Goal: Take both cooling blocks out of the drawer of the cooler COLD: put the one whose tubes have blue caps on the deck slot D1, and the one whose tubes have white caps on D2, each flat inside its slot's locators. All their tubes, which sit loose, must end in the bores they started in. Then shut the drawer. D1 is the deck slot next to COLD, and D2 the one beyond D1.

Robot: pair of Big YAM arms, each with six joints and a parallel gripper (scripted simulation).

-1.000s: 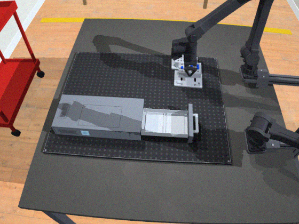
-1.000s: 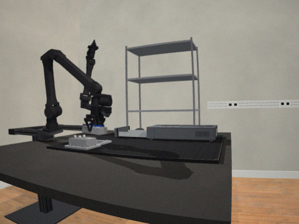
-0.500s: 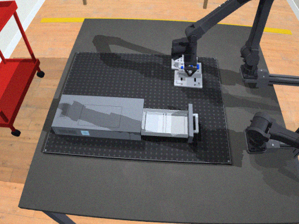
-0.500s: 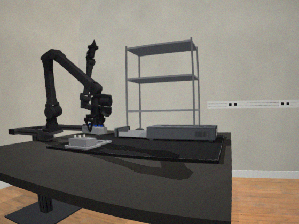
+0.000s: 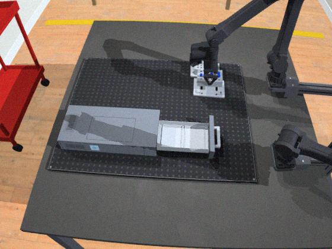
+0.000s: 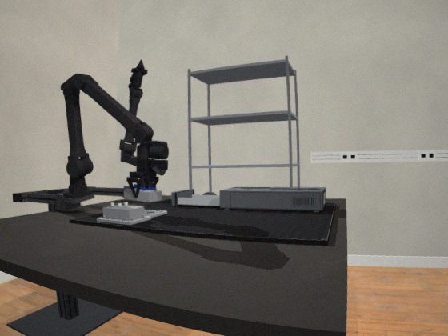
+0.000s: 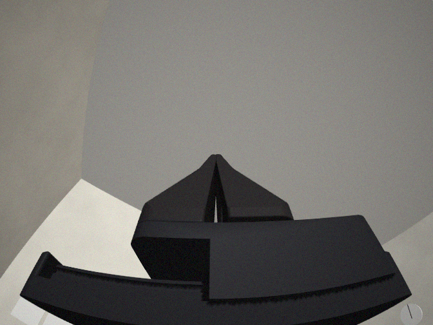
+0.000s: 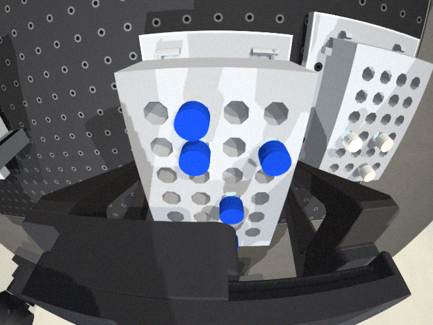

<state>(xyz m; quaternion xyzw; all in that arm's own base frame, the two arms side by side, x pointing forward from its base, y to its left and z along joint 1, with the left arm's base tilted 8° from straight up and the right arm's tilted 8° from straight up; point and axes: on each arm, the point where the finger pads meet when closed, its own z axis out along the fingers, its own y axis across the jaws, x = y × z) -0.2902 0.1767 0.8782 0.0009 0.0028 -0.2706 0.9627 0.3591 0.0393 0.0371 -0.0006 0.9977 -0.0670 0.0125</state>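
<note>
The right gripper (image 5: 210, 77) (image 6: 144, 191) (image 8: 216, 162) was closed across the blue-capped cooling block (image 5: 217, 78) (image 6: 149, 195) (image 8: 209, 84), fingers on opposite sides. The block was over or beside D1 (image 5: 208, 94) (image 8: 216, 42), and looked raised and offset from its locators; its exact clearance could not be told. Five blue caps (image 8: 192, 122) showed, one partly hidden.

Beyond it, the block with white-capped tubes (image 5: 199, 67) (image 6: 124, 213) (image 8: 336, 77) sat on D2 (image 6: 108, 221) (image 8: 325, 35), apparently flat. The drawer (image 5: 184, 150) (image 6: 198, 200) of COLD (image 5: 112, 124) (image 6: 272, 200) stood open, and the left gripper (image 6: 141, 63) (image 7: 215, 162) was raised away from the work, closed on nothing.

The likely step was lining up and lowering onto D1. A skewed descent could perch an edge on a locator — and opening then would drop the block, jolting its loose tubes. Tilting could tip them out; a sideways swing could strike the neighbouring block.
</note>
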